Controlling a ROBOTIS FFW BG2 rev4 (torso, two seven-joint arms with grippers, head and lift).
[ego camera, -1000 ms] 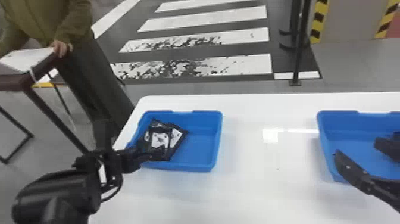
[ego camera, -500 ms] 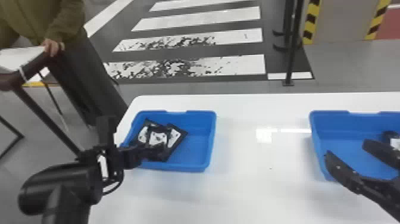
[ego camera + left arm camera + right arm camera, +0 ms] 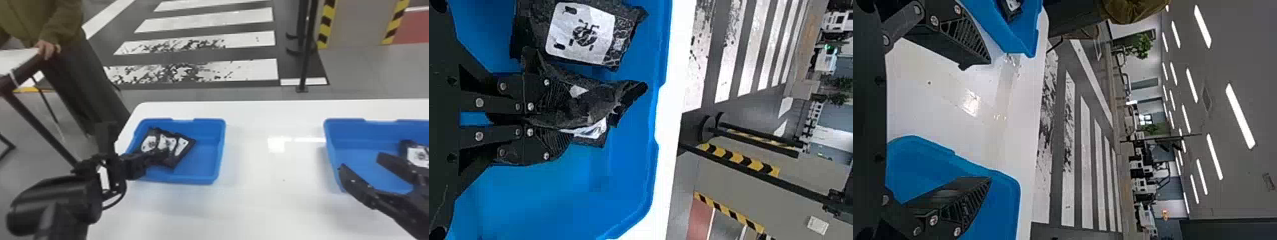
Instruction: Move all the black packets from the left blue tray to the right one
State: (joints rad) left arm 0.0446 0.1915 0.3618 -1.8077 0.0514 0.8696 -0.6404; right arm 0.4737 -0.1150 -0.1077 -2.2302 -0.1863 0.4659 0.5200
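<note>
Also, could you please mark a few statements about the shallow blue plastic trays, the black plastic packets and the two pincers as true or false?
1. The left pincer grips a crumpled black packet at the left blue tray. True.
2. The right pincer is shut on a packet. False: it is open, with nothing between its fingers.
3. A white-labelled black packet lies in the right blue tray. True.
4. The trays touch. False: glossy white tabletop separates them.
5. The left tray holds only the gripped packet. False: another, white-labelled one lies beside it.
</note>
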